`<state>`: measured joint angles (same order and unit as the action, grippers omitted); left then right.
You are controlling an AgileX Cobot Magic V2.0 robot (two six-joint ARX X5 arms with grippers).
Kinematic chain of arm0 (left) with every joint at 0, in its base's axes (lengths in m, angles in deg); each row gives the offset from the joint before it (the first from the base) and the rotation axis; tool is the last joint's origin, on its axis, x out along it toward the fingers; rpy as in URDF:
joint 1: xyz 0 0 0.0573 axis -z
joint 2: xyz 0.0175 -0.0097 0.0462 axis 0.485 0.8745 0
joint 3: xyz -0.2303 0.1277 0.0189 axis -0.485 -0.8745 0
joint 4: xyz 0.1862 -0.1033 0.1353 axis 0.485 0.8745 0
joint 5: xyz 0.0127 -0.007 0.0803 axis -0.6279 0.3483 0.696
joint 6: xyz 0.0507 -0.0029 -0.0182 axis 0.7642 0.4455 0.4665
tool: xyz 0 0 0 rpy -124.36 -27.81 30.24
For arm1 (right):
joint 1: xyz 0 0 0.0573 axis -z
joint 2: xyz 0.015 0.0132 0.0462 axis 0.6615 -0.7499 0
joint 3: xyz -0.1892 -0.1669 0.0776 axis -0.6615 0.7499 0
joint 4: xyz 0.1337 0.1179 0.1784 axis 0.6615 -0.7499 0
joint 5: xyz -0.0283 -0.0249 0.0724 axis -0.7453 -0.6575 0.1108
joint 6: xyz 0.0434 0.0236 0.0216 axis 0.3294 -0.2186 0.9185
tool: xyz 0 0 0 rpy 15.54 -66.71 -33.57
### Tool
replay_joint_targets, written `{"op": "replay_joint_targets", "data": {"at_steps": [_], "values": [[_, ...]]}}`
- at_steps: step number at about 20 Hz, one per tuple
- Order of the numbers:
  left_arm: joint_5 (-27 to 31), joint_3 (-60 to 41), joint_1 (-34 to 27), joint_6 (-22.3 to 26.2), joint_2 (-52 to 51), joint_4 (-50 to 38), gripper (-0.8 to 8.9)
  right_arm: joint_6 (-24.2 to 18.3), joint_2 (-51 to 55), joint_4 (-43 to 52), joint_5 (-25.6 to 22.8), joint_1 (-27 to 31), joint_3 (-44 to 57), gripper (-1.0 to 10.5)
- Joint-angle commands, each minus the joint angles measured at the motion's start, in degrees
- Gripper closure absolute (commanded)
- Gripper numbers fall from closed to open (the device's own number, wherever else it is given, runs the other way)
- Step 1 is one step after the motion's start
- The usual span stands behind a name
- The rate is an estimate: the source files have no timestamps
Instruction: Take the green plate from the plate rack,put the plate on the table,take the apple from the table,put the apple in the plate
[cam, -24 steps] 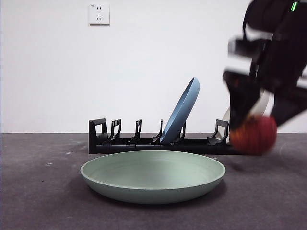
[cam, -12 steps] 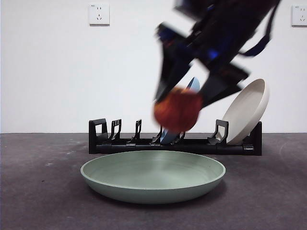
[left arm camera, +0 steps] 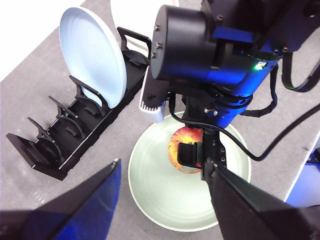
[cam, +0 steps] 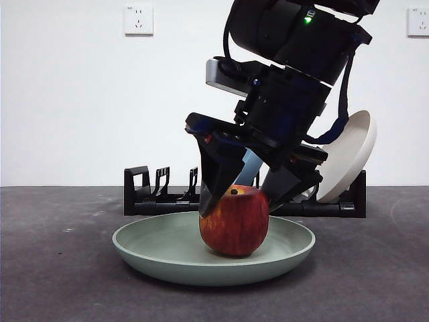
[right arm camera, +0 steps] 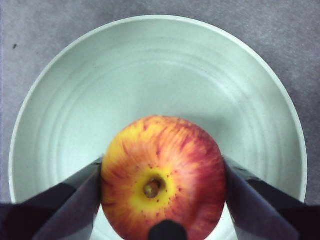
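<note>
The green plate (cam: 154,248) (right arm camera: 150,65) (left arm camera: 155,200) lies flat on the table (cam: 53,268) in front of the plate rack (cam: 144,194) (left arm camera: 65,145). The red-and-yellow apple (cam: 234,225) (right arm camera: 162,170) (left arm camera: 180,142) stands upright in the plate's middle, stem up. My right gripper (cam: 236,204) (right arm camera: 162,165) reaches down from above, its two jaws pressed against the apple's sides, shut on it. Off to the side, the left gripper (left arm camera: 164,165) hangs open with nothing between its jaws.
A blue plate (left arm camera: 92,55) (cam: 251,171) leans in the middle of the rack, mostly hidden behind the right arm in the front view. A cream plate (cam: 348,157) leans at the rack's right end. Several rack slots on the left hold nothing.
The right gripper carried the apple from the right side, up and leftward over the plate, then lowered it; the apple now rests in the green plate.
</note>
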<state>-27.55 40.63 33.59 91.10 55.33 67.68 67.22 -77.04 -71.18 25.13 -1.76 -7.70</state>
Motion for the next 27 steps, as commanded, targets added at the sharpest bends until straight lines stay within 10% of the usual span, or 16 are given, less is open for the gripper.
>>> {"op": "replay_joint_targets", "data": {"at_steps": [1,3,27], "values": [[0.04,-0.26,-0.2,-0.61,0.02,-0.07,5.31,-0.09,-0.48,0.44,-0.09,-0.2,0.28,5.0],[0.04,-0.26,-0.2,-0.61,0.02,-0.07,5.3,-0.07,0.24,0.85,-0.09,-0.2,0.26,2.6],[-6.01,-0.26,-0.26,-0.83,0.02,2.78,5.32,-0.07,42.97,-41.94,3.41,-0.17,0.24,3.2]]}}
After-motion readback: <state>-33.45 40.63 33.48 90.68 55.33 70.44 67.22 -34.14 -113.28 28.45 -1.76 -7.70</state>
